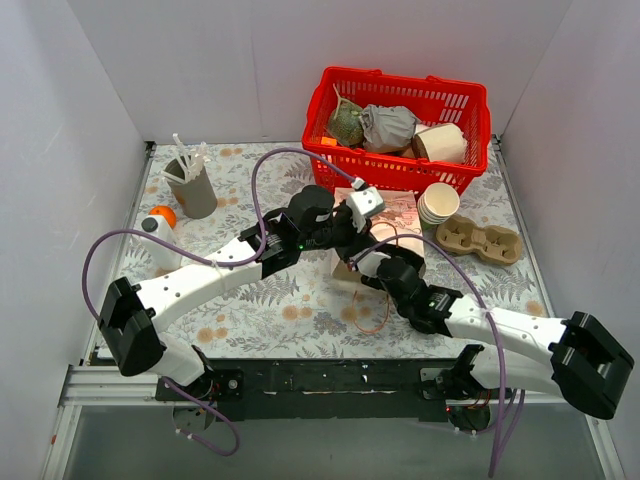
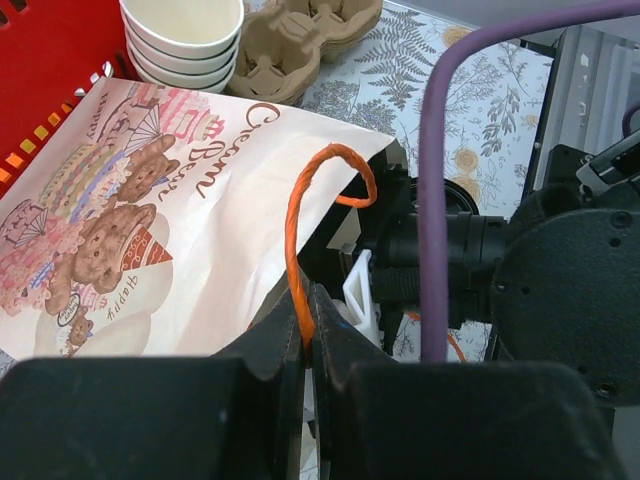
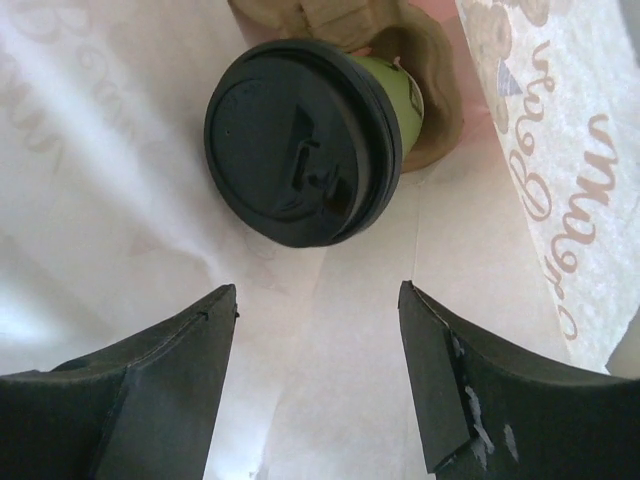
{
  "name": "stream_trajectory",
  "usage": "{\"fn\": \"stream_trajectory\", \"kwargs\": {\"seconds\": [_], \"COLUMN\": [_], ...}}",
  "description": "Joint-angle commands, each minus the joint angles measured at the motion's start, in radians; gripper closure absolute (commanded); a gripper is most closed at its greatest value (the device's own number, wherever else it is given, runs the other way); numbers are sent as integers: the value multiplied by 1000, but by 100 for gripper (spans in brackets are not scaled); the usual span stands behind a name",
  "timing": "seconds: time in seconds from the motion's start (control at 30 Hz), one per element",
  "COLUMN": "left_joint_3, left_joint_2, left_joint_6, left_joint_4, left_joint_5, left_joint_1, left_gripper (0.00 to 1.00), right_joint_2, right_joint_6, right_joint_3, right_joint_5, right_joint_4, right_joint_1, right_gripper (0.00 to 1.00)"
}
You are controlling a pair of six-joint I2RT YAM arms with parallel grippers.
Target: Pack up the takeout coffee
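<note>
The left gripper (image 2: 310,335), low in the middle of its wrist view, is pressed together on the orange handle (image 2: 292,240) of the paper bag (image 2: 200,230). In the right wrist view the right gripper (image 3: 318,300) is spread wide inside the bag, touching nothing. The takeout coffee (image 3: 300,140) sits in the upper centre of that frame, lid toward the camera, its base in a brown cardboard holder (image 3: 435,90).

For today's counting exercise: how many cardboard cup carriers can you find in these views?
2. One carrier lies on the table beside the cream cup stack; a second carrier sits inside the paper bag under the takeout coffee. Others may be hidden.
</note>
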Motion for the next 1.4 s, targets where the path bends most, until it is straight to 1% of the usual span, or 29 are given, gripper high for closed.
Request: {"fn": "stream_trajectory", "kwargs": {"seconds": [0.0, 0.13, 0.2, 0.3, 0.43, 0.53, 0.7, 0.8, 0.87, 1.0, 1.07, 1.1, 1.13, 1.17, 1.2, 1.23, 1.27, 1.37], "left_joint_3": [-7, -3, -3, -1, 2, 11, 14, 29, 52, 106, 100, 94, 82, 76, 68, 59, 37, 4], "left_joint_2": [21, 19, 16, 16, 16, 15, 7, 6, 9, 1, -7, -11, -19, -23, -28, -42, -48, -79], "left_joint_6": [-14, -19, -25, -34, -45, -57, -94, -115, -146, -207, -242, -244, -244, -259, -262, -261, -263, -275], "left_joint_4": [-117, -117, -117, -115, -114, -118, -126, -131, -157, -215, -223, -223, -226, -227, -229, -230, -230, -235], "left_joint_5": [-36, -47, -52, -61, -62, -65, -72, -81, -98, -119, -131, -122, -119, -124, -127, -119, -116, -125], "left_joint_1": [3, 4, 4, 4, 4, 3, 3, 3, 4, 3, 3, 3, 3, 3, 3, 3, 3, 3], "left_gripper": [100, 100, 100, 100, 100, 100, 100, 100, 100, 100, 100, 95, 84, 69, 41, 24, 2, 2], "right_joint_2": [-83, -147, -183, -258, -356, -401, -441, -465, -487, -525, -536, -536, -539, -539, -542, -545, -550, -570], "right_joint_6": [116, 222, 285, 340, 355, 358, 414, 458, 505, 541, 538, 542, 549, 552, 561, 562, 567, 598], "right_joint_3": [104, 166, 179, 171, 163, 163, 196, 216, 232, 249, 252, 252, 251, 251, 251, 252, 254, 251], "right_joint_5": [-16, -50, -98, -174, -275, -385, -484, -472, -441, -416, -416, -400, -390, -380, -358, -347, -340, -301], "right_joint_4": [78, -33, -71, -80, -73, -59, -64, -76, -87, -111, -174, -188, -205, -218, -246, -257, -266, -281], "right_joint_1": [19, 26, 28, 28, 28, 28, 28, 28, 28, 28, 28, 28, 28, 28, 28, 28, 28, 29], "right_gripper": [26, 26, 26, 27, 27, 27, 28, 28, 29, 30, 29, 28, 28, 27, 27, 27, 27, 26]}}
